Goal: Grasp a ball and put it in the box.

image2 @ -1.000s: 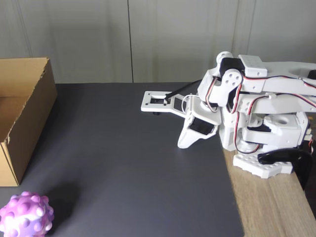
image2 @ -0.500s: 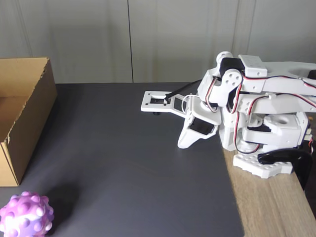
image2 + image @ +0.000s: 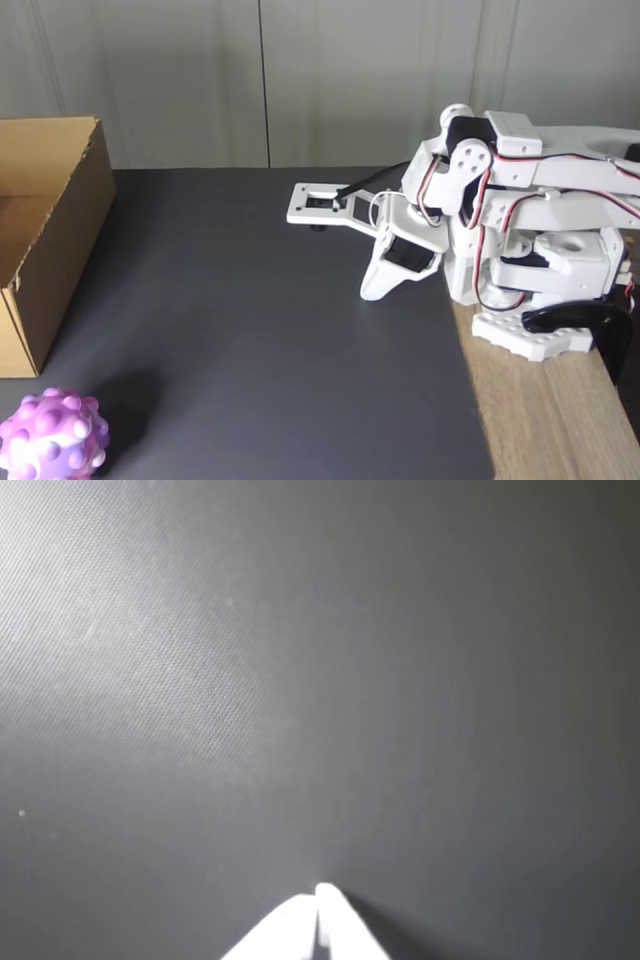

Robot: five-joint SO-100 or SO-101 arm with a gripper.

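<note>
My tool (image 3: pixel 368 290) is closed and empty, tips on the dark mat (image 3: pixel 260 330); the ball (image 3: pixel 53 437) lies at eight o'clock, beside the box (image 3: pixel 55 240).

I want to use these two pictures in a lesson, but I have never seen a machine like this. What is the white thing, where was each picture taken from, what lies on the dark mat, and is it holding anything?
The white machine is a small robot arm, folded up on its base at the right edge of the table. Its gripper, a two-finger claw, points almost level over the dark mat.

The fixed view comes from a camera standing still in front of the table. The wrist view comes from a camera riding on the arm itself: it looks down at bare mat, with the white fingertips pressed together at the bottom edge.

On the mat, in the fixed view, a bumpy pink-purple ball lies at the lower left, beside an open cardboard box. The gripper is shut and holds nothing.
</note>
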